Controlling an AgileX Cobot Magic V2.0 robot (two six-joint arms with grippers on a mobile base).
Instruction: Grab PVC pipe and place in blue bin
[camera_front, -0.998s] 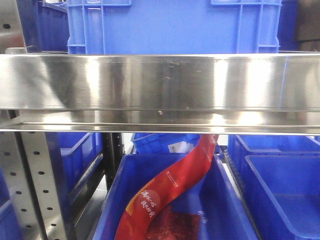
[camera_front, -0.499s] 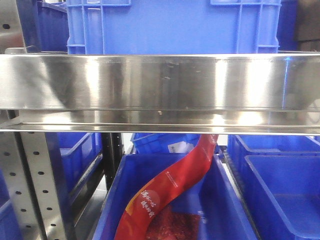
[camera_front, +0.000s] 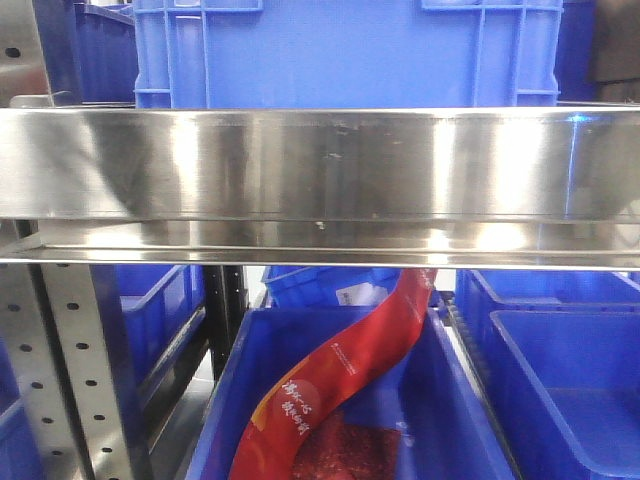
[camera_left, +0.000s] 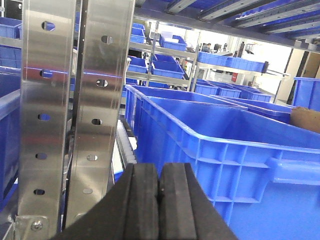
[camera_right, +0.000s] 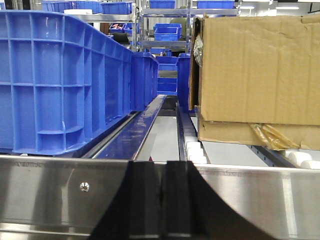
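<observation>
Steel upright (camera_left: 47, 115) fills the left of the left wrist view, and the left gripper (camera_left: 159, 197) sits with pads pressed together, nothing between them, beside a big blue bin (camera_left: 220, 145). Over to the right wrist: right gripper (camera_right: 162, 200) also closed on nothing, facing a steel rail (camera_right: 60, 192), a blue crate (camera_right: 60, 80) left, a cardboard box (camera_right: 255, 75) right. PVC pipe — not visible in any view.

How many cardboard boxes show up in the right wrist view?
1: the cardboard box sits on the roller track at the right, across the gap from the blue bin. Others may be hidden behind it.
</observation>
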